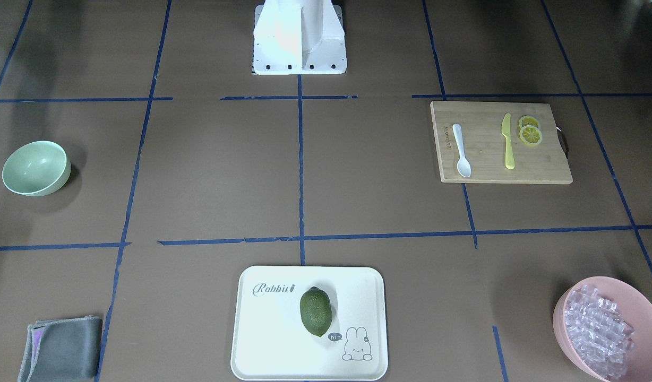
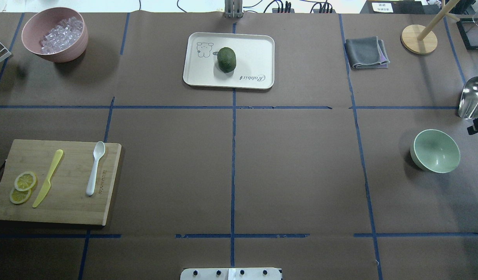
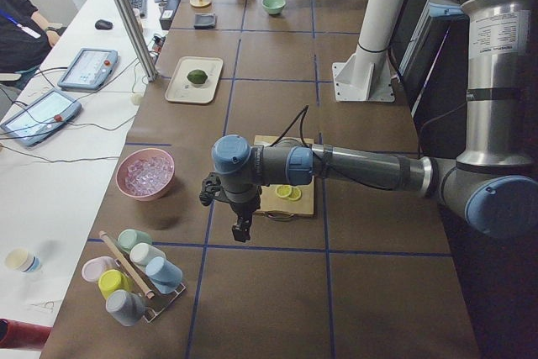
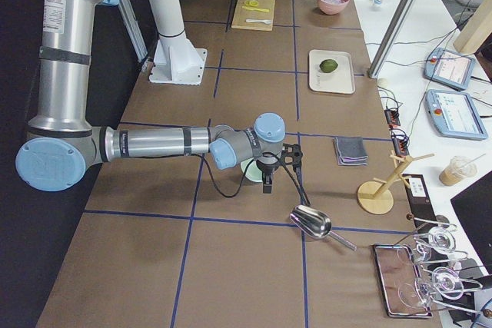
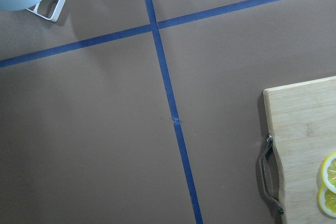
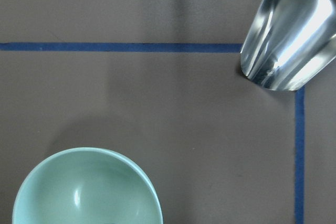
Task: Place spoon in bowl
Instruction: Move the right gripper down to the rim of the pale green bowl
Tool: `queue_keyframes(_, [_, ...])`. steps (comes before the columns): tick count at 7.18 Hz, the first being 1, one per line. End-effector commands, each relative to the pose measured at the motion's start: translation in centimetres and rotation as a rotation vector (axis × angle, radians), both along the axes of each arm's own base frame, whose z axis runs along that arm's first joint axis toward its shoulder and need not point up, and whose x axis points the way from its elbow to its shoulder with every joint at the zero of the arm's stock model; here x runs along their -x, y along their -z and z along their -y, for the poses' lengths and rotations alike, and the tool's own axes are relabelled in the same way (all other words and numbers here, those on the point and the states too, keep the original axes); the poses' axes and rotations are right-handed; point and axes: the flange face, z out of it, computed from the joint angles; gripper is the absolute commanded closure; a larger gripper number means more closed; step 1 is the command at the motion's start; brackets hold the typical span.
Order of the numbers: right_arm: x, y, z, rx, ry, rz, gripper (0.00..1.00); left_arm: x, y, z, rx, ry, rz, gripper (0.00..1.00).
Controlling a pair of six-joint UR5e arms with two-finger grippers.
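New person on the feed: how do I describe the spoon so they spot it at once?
Find the wooden cutting board on the robot's left. The spoon lies along its inner edge, toward the table's middle. It is white with an oval scoop, unlike the yellow knife and lemon slices beside it.

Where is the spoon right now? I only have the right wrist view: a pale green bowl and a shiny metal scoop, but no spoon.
Observer: The spoon lies on a wooden cutting board at the robot's left end of the table, far from the bowl.
Operator: Anything else on that board?
Observer: A yellow knife lies apart from the spoon, with two lemon slices on the knife's other side.
Operator: Is an arm holding the spoon?
Observer: No. The left gripper hangs above the table beside the board's handle end, not at the spoon. I cannot tell whether it is open.
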Motion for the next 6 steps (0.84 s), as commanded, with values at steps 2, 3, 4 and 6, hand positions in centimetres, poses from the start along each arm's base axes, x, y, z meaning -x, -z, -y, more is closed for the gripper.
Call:
queue_keyframes(2, [4.4, -2.0, -0.9, 0.001, 0.062, -0.014, 0.02, 0.0, 0.1, 0.0, -0.001, 0.000, 0.000, 0.00])
queue_keyframes(3, [4.7, -2.3, -1.0, 0.002, 0.070, -0.015, 0.16, 0.0, 0.1, 0.0, 0.000, 0.000, 0.000, 0.00])
queue_keyframes(4, [5.3, -2.3, -0.7, 0.002, 0.078, -0.015, 0.46, 0.0, 0.0, -0.1, 0.002, 0.000, 0.002, 0.00])
queue_keyframes(6, [5.9, -2.3, -0.3, -0.004, 0.089, -0.014, 0.86, 0.0, -0.1, 0.0, 0.003, 0.000, 0.002, 0.00])
